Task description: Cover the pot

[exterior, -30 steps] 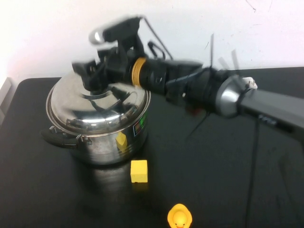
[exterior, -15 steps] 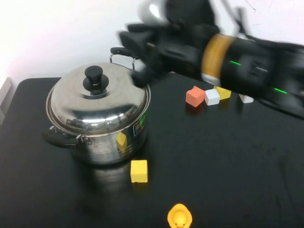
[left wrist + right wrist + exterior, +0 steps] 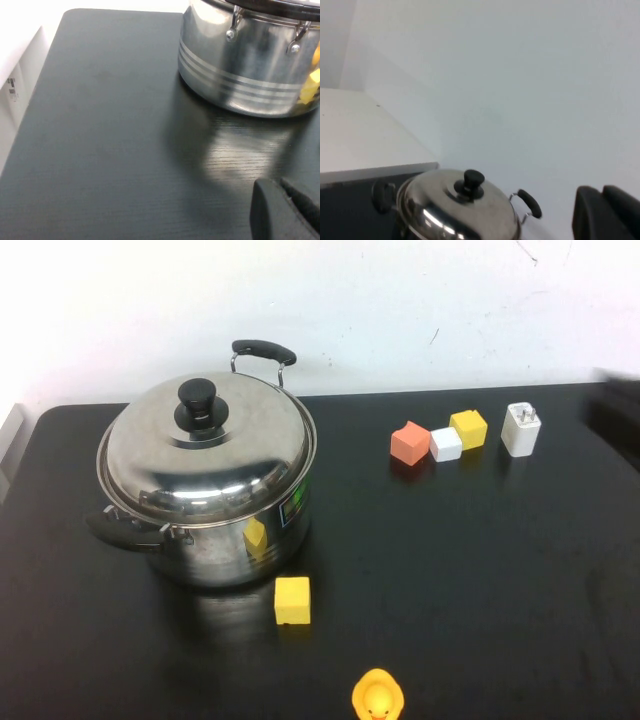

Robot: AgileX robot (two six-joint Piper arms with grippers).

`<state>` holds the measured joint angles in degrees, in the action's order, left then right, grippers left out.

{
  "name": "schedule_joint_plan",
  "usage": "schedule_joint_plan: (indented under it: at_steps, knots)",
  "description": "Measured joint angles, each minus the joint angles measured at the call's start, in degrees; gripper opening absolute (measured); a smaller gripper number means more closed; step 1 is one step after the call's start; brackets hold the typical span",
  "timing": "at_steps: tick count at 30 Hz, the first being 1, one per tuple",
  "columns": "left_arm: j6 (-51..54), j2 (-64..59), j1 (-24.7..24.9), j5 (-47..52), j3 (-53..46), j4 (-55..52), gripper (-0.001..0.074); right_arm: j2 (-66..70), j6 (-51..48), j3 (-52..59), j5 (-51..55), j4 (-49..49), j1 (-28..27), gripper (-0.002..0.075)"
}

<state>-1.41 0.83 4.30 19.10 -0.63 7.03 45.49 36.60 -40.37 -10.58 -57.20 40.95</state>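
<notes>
Stainless steel fills the left of the table: the pot stands there with the lid seated level on its rim, the black knob upright at the centre. I judge the covering done, since the lid sits even all round with no gap showing.

My right gripper is out at the far right, lifted clear of the table and looking across at the pot against the wall; I cannot tell how far its fingers stand apart, and nothing shows in them. My left gripper is held well above the table, pointing towards the pot; there too I cannot tell the opening, and I see nothing held.

The table is matte black with a faint wood grain, and the pot's wall throws a bright reflection on it. A yellow block lies just by the pot's near side, a rubber duck at the near edge. Far right sit an orange block, a white block, another yellow one and a white plug. A plain white wall stands behind.
</notes>
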Motion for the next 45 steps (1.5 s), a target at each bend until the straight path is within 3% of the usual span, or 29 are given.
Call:
schedule_joint_plan:
  at_steps: [8,16,19,21,25,28,30,35,40,45]
  knots:
    - [0.0,0.0,0.0,0.0,0.0,0.0,-0.0002,-18.2,0.9,13.4,3.0,-4.4,0.0,0.0022]
    - [0.0,0.0,0.0,0.0,0.0,0.0,-0.0002,-22.2,1.2,17.5,7.4,-4.5,0.0,0.0021]
    - [0.0,0.0,0.0,0.0,0.0,0.0,-0.0002,-22.2,-2.4,18.7,8.8,1.9,0.0,0.0021]
    - [0.0,0.0,0.0,0.0,0.0,0.0,-0.0002,-22.2,-15.1,20.1,10.1,14.7,0.0,0.0021]
    - [0.0,0.0,0.0,0.0,0.0,0.0,-0.0002,-23.0,-53.4,24.5,14.6,57.2,0.0,0.0021]
    - [0.0,0.0,0.0,0.0,0.0,0.0,-0.0002,-23.9,-74.0,29.1,10.2,71.4,-0.2,0.0021]
    - [0.0,0.0,0.0,0.0,0.0,0.0,-0.0002,-25.3,-78.7,32.3,5.9,74.0,-1.5,0.0021]
    - [0.0,0.0,0.0,0.0,0.0,0.0,-0.0002,-33.4,-71.6,37.1,9.6,75.0,-10.5,0.0021]
    - [0.0,0.0,0.0,0.0,0.0,0.0,-0.0002,-42.0,-58.1,38.8,24.8,66.0,-25.5,0.0021]
    - [0.0,0.0,0.0,0.0,0.0,0.0,-0.0002,-45.9,-53.3,41.4,30.2,62.1,-33.1,0.0021]
